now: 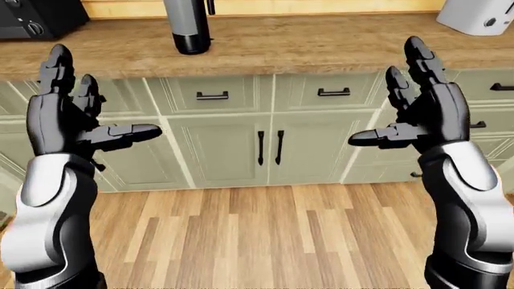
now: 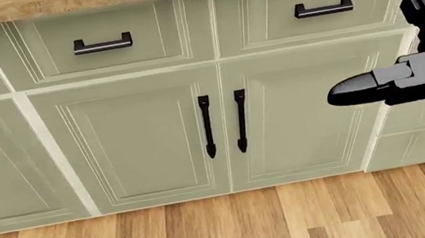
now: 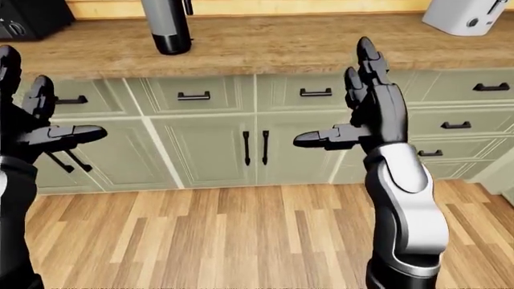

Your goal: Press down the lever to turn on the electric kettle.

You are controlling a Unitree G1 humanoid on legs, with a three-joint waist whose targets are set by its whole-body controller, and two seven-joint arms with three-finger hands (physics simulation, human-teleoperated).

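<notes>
I am holding the left hand [image 1: 68,114] raised at the left-eye view's left, fingers spread and gripping nothing. The kettle [image 1: 188,27] is standing on the counter [image 1: 321,45] at top, left of centre, only its lower body showing; I cannot see its lever. Cabinet doors [image 2: 222,130] are sitting below the counter. The right hand [image 1: 422,111] is hanging raised at right, fingers likewise apart and empty, well clear of the kettle.

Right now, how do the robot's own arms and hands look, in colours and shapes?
Each robot hand, left and right, is glossy black with three thick, segmented fingers ending in rounded tips. A black wrist section joins each to a smooth, rounded forearm shell in silvery white, which turns black again near the elbow. No cables, markings or sleeves are visible.
</notes>
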